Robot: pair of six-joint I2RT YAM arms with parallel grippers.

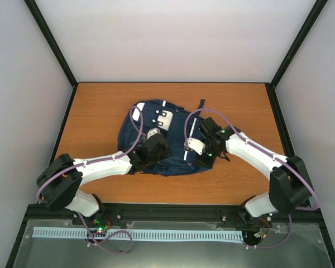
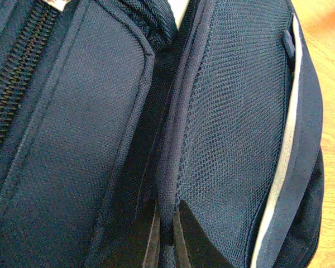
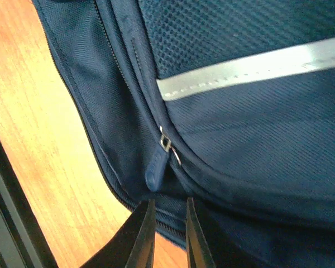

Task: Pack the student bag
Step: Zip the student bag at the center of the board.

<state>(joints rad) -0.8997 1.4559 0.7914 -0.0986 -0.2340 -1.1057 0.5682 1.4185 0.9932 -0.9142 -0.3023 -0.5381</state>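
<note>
Left gripper is clamped on a raised fabric ridge of the student bag, which lies flat mid-worktop beneath both grippers. Risk: the thin pinch slips, or a pull drags the whole bag. Right gripper (jaws a slit apart, empty) sits just short of the zip pull. Closing here could miss it or catch cloth.

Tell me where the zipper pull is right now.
In the right wrist view, the zipper pull sits left of centre on the backpack, below its pale stripe, just ahead of the right gripper, untouched.
</note>
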